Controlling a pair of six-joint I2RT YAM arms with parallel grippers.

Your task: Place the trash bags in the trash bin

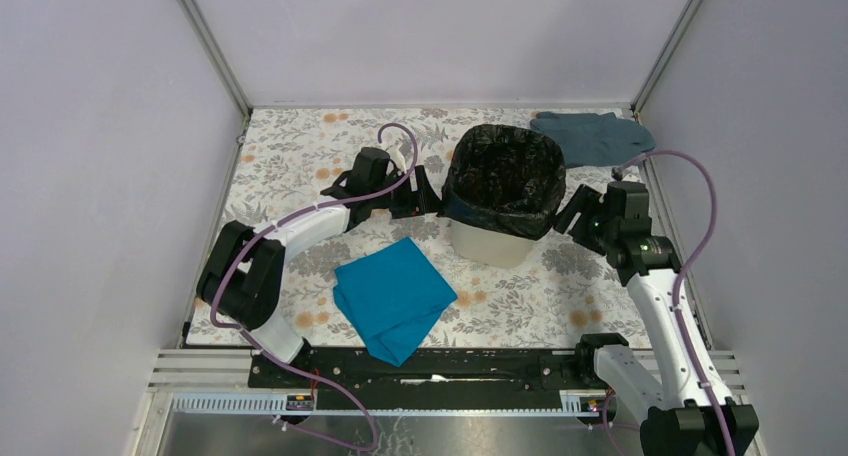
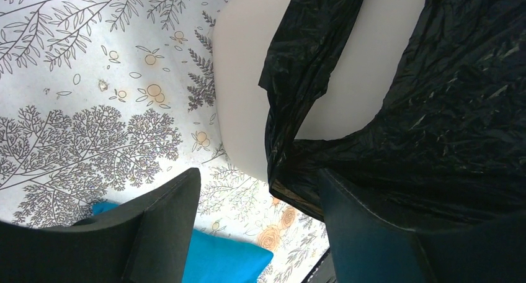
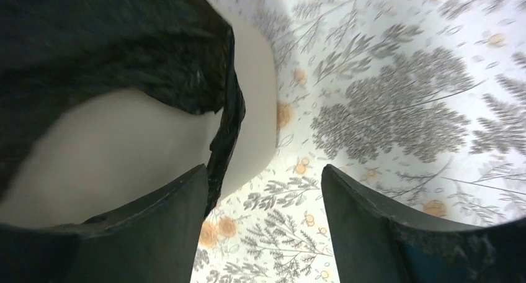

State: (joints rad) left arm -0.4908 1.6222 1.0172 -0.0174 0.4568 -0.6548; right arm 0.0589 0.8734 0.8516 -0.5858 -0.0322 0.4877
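Already the trash bag [image 1: 505, 176] lines the trash bin [image 1: 490, 244], its film folded over the rim. Your left gripper [image 1: 428, 191], at the bin's 9 o'clock, and right gripper [image 1: 575, 216], at 3 o'clock, both gape, holding nothing. The next move, likely, is to smooth the uneven overhang down.

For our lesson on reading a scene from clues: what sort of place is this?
Probably a robot lab test cell, not a home: plain grey panel walls, left arm and right arm bolted to a rail, and a bag-lined trash bin on a floral tablecloth.
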